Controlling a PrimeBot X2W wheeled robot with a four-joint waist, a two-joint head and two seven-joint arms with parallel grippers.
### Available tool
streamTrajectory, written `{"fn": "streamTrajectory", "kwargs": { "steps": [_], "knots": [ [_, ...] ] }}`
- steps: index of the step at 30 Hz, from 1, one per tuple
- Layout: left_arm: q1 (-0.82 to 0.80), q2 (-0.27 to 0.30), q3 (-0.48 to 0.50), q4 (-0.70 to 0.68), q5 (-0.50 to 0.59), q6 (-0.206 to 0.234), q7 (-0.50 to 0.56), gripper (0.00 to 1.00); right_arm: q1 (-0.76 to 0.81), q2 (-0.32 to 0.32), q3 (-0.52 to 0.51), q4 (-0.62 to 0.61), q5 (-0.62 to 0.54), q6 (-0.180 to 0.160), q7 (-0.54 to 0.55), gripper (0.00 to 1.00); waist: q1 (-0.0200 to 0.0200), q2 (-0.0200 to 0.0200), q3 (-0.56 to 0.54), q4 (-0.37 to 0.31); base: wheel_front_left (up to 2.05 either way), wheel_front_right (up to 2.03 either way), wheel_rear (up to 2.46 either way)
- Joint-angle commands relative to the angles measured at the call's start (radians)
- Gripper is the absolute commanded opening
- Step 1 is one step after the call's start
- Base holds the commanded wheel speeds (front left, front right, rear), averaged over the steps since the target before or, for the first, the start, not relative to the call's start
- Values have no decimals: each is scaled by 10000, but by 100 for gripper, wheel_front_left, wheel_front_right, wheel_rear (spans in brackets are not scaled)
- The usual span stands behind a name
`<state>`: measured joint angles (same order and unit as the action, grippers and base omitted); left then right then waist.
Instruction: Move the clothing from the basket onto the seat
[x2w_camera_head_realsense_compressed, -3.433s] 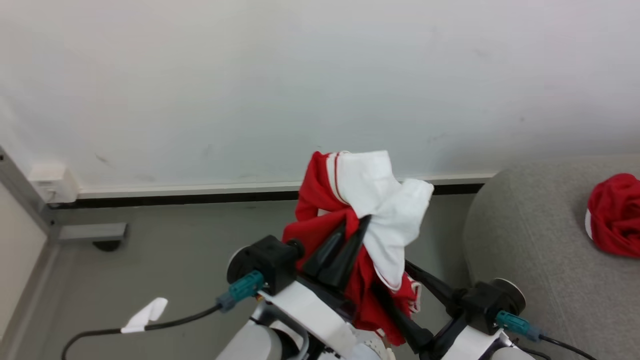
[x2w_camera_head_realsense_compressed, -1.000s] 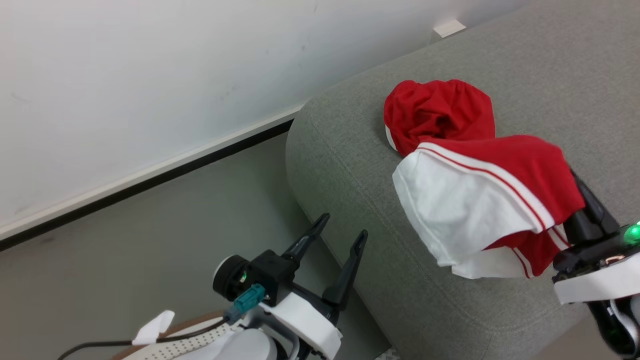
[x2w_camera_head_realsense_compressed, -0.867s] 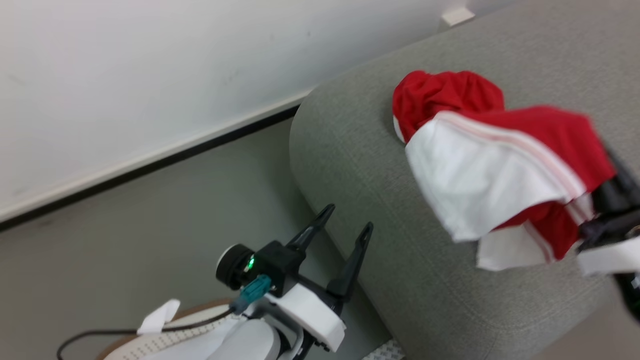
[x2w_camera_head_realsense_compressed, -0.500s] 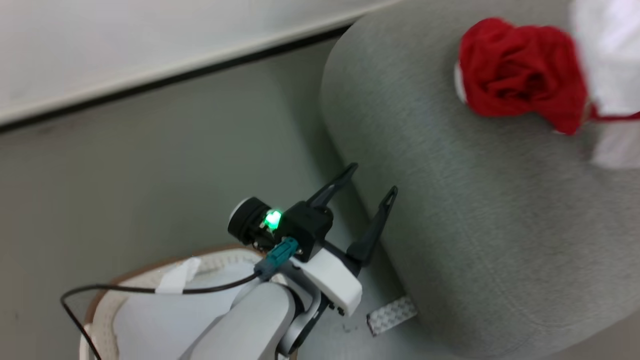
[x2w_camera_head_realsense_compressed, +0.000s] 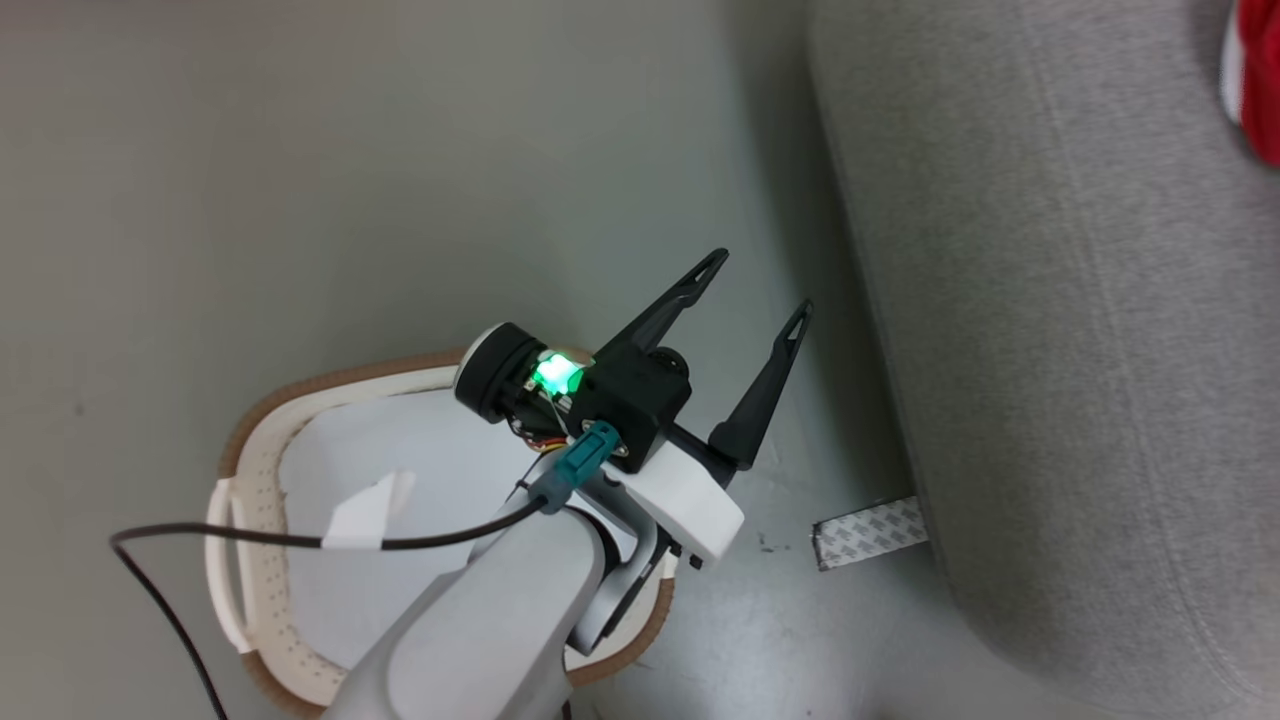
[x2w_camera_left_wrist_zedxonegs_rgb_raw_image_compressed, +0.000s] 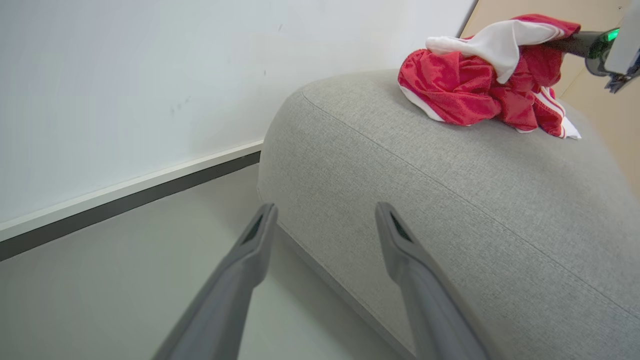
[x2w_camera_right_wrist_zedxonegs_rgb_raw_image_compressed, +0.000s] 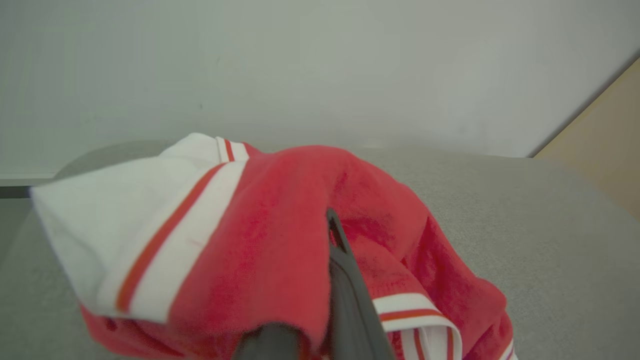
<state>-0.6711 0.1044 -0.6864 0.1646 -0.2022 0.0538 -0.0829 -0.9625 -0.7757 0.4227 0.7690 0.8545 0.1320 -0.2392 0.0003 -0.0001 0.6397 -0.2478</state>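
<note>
Head view: left end effector spread wide and empty, over the floor between basket and seat. No red visible in the basket.

Left wrist view: clothing bunched on top of the grey woven seat, near its rounded edge. White wall, dark baseboard.

Right wrist view: right end effector clamped on clothing draped over it. Risk: on release the fabric likely snags a finger and drags off the edge.
</note>
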Motion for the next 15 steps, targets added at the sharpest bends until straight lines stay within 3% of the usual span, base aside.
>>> {"fn": "streamTrajectory", "kwargs": {
  "steps": [1,4,5,6,7,8,15],
  "knots": [
    [-131,-45,7,72,17,39,-123,100,-137,1,405,312,77,-24,185,0,-3,1,175,297,0,0,0],
    [-141,-86,22,181,-94,50,-322,100,-183,11,1270,733,414,-24,709,1,-3,1,18,371,0,0,0],
    [-130,-94,34,232,-128,63,-372,100,-201,-13,1474,847,582,-26,796,8,-3,1,-61,381,0,0,0],
    [-103,-100,47,284,-157,69,-410,100,-196,-22,1688,908,683,-26,845,31,-3,1,-156,378,0,0,0],
    [-64,-96,63,333,-206,83,-455,100,-203,-48,1879,934,764,-26,845,47,-3,1,-263,367,0,0,0],
    [-14,-80,93,387,-261,93,-512,100,-222,-69,2080,951,865,-24,819,100,-3,1,-382,346,0,0,0],
    [619,176,358,746,-671,157,-962,100,9,-265,3584,740,1327,-24,883,100,-3,1,-1817,100,0,0,0]
  ]
}}
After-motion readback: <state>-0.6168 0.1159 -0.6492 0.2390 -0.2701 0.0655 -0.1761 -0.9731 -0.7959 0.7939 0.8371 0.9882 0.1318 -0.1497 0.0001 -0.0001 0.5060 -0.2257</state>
